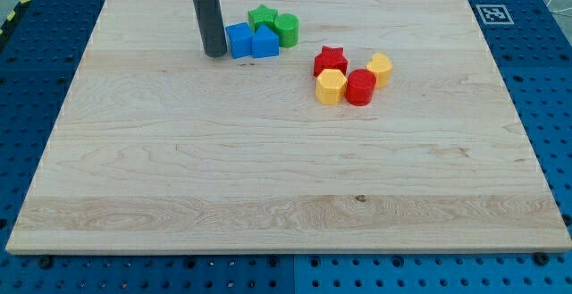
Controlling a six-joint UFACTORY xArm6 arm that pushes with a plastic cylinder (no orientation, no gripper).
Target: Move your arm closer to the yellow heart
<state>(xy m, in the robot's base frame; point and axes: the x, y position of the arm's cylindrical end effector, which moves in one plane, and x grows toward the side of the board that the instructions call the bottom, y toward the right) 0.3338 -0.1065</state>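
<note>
The yellow heart [380,67] lies right of the board's centre, toward the view's top, touching a red cylinder [361,88]. A yellow hexagon [331,87] and a red star [330,60] sit just to their left. My tip [214,54] rests on the board at the view's top left of centre, directly left of two blue blocks [239,40] [264,43], touching or almost touching the nearer one. The tip is far to the left of the yellow heart.
A green star [262,17] and a green cylinder [286,29] sit behind the blue blocks. The wooden board [268,178] lies on a blue perforated table. A fiducial marker [492,13] sits at the board's top right corner.
</note>
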